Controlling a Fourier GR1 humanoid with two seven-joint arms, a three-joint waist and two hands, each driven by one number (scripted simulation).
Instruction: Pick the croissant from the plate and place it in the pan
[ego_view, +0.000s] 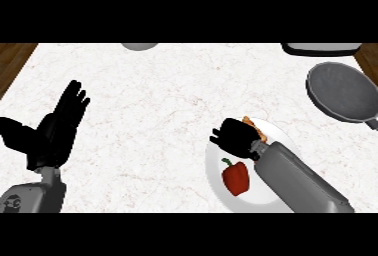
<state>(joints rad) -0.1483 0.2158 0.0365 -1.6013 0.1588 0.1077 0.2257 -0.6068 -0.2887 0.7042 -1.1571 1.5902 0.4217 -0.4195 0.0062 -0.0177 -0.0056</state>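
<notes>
While plated, croissant (258, 131) under right hand (235, 136)

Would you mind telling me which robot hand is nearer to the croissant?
Right. The right robot hand is curled over the croissant on the plate; the left robot hand rests open far across the counter.

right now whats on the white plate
A red pepper lies on the white plate. The right hand is curled over the croissant, so only an orange edge of it shows; the rest is covered.
</notes>
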